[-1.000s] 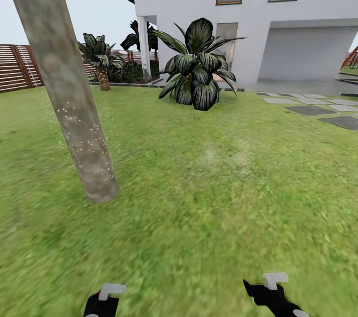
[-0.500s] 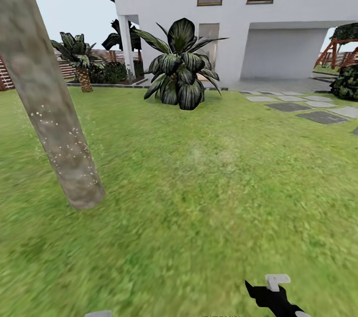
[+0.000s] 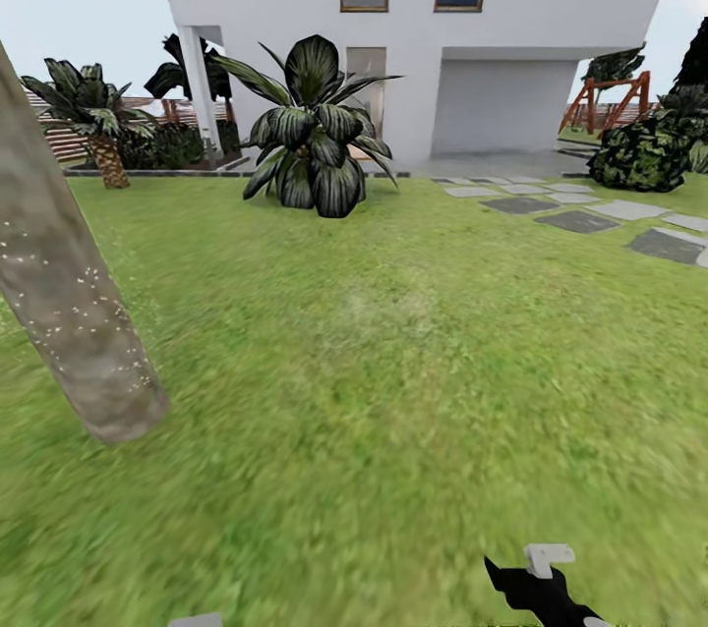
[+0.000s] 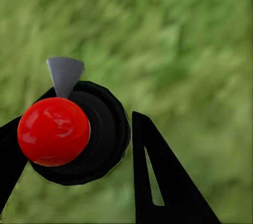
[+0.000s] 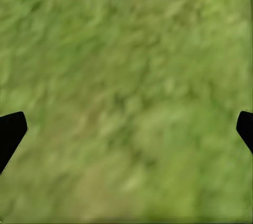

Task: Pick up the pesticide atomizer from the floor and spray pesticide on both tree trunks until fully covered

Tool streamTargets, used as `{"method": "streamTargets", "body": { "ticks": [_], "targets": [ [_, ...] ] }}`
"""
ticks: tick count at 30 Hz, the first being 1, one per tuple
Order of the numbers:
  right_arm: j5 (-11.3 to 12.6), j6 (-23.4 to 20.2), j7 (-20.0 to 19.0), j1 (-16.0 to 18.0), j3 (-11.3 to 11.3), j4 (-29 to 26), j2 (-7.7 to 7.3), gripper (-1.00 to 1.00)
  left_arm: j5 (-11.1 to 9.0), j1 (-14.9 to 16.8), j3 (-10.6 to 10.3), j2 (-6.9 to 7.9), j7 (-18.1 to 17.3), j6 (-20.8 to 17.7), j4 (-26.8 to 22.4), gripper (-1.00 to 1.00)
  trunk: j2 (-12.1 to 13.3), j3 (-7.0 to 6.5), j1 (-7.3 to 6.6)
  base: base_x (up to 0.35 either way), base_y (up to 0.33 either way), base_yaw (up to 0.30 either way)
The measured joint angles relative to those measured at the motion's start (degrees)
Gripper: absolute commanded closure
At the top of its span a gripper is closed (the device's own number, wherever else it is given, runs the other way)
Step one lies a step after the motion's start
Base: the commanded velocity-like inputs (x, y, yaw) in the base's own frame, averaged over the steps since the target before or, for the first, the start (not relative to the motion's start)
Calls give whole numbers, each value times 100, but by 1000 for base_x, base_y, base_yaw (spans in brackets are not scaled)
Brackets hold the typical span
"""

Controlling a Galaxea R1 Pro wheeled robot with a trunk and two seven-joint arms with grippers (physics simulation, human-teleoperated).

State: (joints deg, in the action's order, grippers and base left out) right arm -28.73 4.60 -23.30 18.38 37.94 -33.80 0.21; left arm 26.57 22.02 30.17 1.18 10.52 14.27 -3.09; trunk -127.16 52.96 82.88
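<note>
While white specks (image 3: 69,313) dot it, mottled trunk (image 3: 59,313) leans over grass (image 3: 393,362).

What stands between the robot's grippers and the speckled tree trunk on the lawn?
Nothing visible does. Bare grass lies between the right gripper low in the head view and the leaning tree trunk, which is dotted with white specks. The left gripper holds a dark object with a red ball over grass.

Leaning tree trunk (image 3: 69,332) blocks left; open lawn (image 3: 413,362) ahead; broad-leaved plant (image 3: 310,131) far.
</note>
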Motion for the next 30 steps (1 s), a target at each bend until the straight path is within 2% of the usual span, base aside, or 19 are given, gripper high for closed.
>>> {"method": "streamTargets", "body": {
  "ticks": [11, 16, 30],
  "targets": [
    [25, 7, 2, -1, 13, -15, -6, -100, 32, 1, -21, -66, -7, 0, -8, 100, 0, 0, 1, 5, 303, -274],
    [17, -1, 6, -1, 231, -13, 0, -100, 33, 0, -14, -67, -10, 0, -1, 100, 0, 0, 1, 0, 274, -285],
    [16, -4, 7, -2, 263, -8, 1, -100, 42, 0, -19, -77, -52, -1, 1, 100, 0, -27, 1, 0, 19, -297]
  ]
}}
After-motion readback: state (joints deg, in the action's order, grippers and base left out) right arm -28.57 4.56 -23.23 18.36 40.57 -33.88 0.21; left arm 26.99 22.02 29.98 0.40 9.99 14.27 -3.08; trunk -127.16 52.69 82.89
